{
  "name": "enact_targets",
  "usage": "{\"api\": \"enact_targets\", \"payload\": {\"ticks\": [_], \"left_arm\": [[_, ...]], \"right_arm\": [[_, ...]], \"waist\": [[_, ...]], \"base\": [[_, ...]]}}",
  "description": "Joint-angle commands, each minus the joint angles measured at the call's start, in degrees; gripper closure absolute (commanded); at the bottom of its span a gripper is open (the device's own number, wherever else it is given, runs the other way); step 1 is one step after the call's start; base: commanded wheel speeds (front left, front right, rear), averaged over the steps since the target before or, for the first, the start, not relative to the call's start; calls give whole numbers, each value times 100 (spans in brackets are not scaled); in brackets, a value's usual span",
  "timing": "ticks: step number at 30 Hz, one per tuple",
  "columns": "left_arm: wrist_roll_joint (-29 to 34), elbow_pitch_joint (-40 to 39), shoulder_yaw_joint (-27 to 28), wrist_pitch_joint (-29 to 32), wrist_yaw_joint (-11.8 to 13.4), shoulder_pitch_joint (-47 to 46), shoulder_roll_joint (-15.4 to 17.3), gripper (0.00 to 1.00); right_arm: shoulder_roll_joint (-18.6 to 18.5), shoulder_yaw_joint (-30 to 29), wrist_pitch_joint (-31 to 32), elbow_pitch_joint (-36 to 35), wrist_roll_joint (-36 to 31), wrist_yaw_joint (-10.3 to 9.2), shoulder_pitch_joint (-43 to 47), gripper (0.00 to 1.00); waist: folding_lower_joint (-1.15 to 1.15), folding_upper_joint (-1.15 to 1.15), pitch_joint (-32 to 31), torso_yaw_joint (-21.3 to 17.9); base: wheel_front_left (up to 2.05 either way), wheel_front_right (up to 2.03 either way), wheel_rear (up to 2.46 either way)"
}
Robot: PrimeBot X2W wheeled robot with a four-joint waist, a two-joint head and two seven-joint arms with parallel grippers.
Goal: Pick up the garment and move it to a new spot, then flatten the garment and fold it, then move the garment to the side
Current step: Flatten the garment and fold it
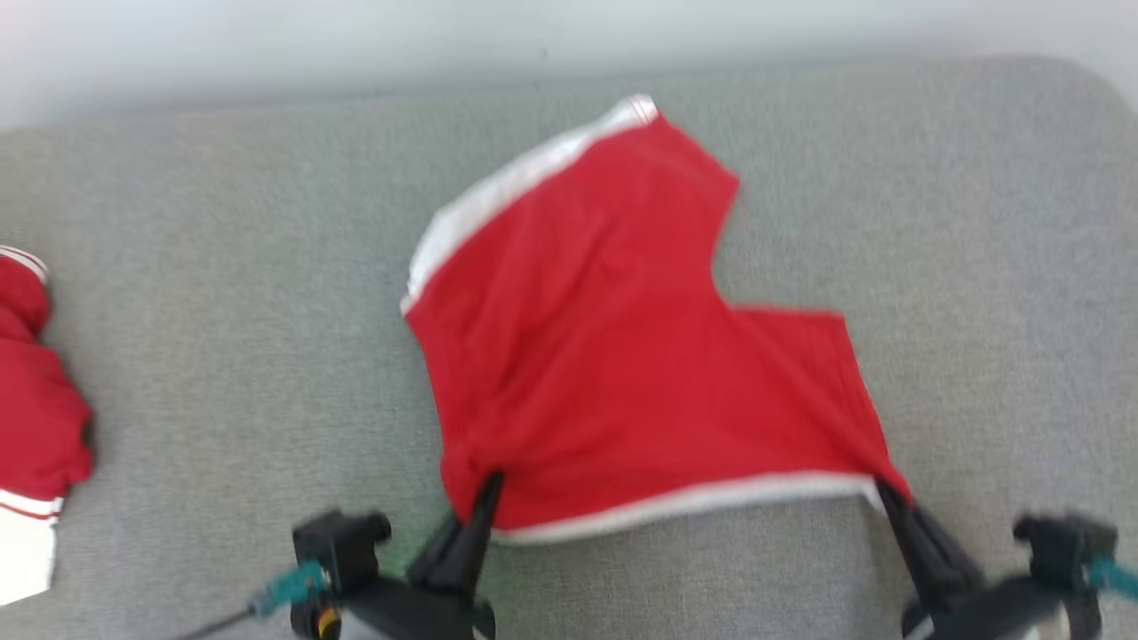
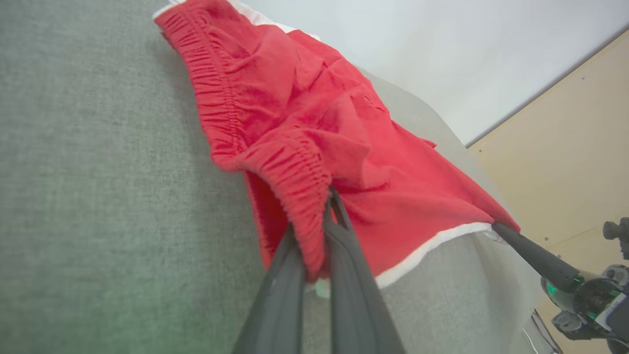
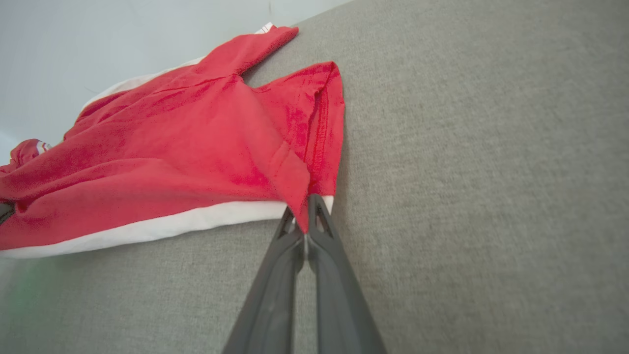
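left pincer [image 1: 487,491]: clamping right down on the gathered elastic corner of the garment [image 1: 605,356], with cloth bunching between its two fingers (solid bite, by the look of it)
right pincer [image 1: 886,494]: also pinching fully closed, gripping the corner where the white band is ending
garment: spreading out ahead of both pincers, past their tips. Most of it is lying on the grey bench [image 1: 222,311], and the near hem is stretching from one pincer to the other
wrinkles: folds are piling up just ahead of the left pincer, while the side by the right pincer is lying smoother
other red bundle [image 1: 36,400]: sitting well off to the left pincer's outer side, showing striped trim, nothing touching it
step: I'm reading this as the flattening bit, with folding not begun
next move: probably calling for both pincers to be drawing apart evenly to tauten the hem, then lowering the corners flat before letting go. An uneven pull is risking more bunching on the left
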Motion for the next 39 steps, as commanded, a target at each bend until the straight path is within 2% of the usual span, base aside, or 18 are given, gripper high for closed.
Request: {"api": "enact_targets", "payload": {"ticks": [1, 4, 11, 18, 23, 30, 39], "left_arm": [[79, 12, -10, -18, -49, 240, -20, 100], [118, 20, -39, -18, -88, 432, -49, 100], [148, 53, -18, -18, -146, 454, -200, 100], [200, 13, 99, -19, -196, 164, -465, 100], [210, 108, 117, 52, -246, -241, -687, 100], [20, 494, 237, 186, -280, -949, -1080, 100], [-306, 1161, 476, 176, -398, -1876, -1405, 100]], "right_arm": [[65, -147, 34, -113, -37, -13, 348, 100], [134, -464, 98, -323, -124, -13, 778, 100], [304, -1115, 329, -818, -430, -13, 1077, 100], [401, -1763, 695, -1279, -684, -13, 791, 100], [374, -2027, 1017, -1389, -764, -13, 225, 100], [289, -1962, 1435, -915, -939, -13, -1128, 100], [316, -1529, 1580, 476, -1075, -13, -2992, 100]], "waist": [[2, 1, -259, 136], [2, 1, -320, 154], [2, 1, -368, 199], [2, 1, -365, 483], [2, 1, -272, 709], [2, 1, 61, 976], [2, 1, 536, 1245]], "base": [[0, 0, 0], [0, 0, 0], [0, 0, 0], [0, 0, 0], [0, 0, 0], [0, 0, 0], [0, 0, 0]]}}
